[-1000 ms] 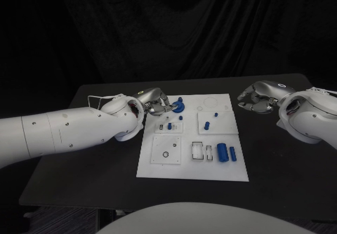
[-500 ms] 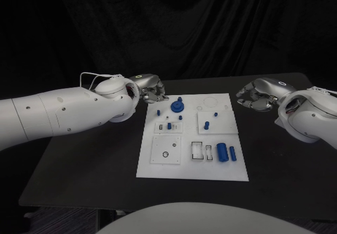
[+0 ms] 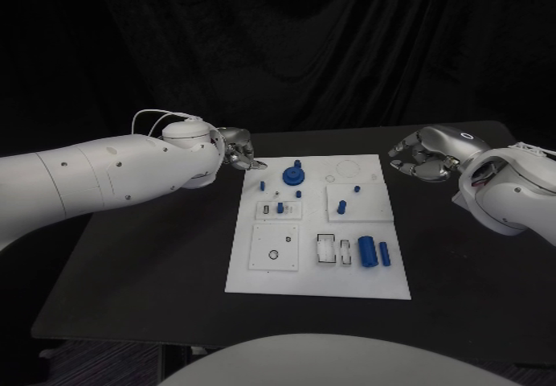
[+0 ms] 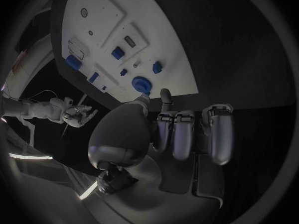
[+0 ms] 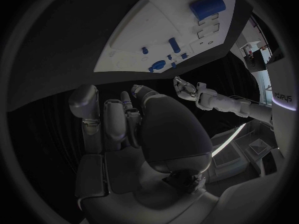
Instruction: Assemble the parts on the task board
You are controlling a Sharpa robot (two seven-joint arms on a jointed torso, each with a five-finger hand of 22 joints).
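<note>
I judge I am between placements: my left hand [image 3: 236, 150] hangs over the bench [image 3: 139, 257] just off the far left corner of the task board [image 3: 319, 281], its fingers curled in with nothing between them as far as the left wrist view shows. My right hand [image 3: 419, 157] sits off the board's far right corner, fingers likewise curled in on nothing I can see. Neither hand touches the board.

The task board is a white plate lying flat in the middle of the bench, with raised white sub-plates and cut-out sockets. Near its far left stands the blue round part [image 3: 293, 174], a disc with a knob on top, and small blue pegs [image 3: 298, 194] stand just beside it toward me. A blue peg [image 3: 342, 207] stands on the right sub-plate. Nearer me on the right lie a thick blue cylinder [image 3: 366, 250] and, just beside it, a slim blue bar [image 3: 383, 253], both apparently loose, next to empty rectangular slots [image 3: 327, 248]. A round hole [image 3: 272, 255] in the near left sub-plate is open.

My next move, I think, is to bring my left hand over the small blue peg at the board's far left, spread the fingers, and pinch it cleanly for its socket.
</note>
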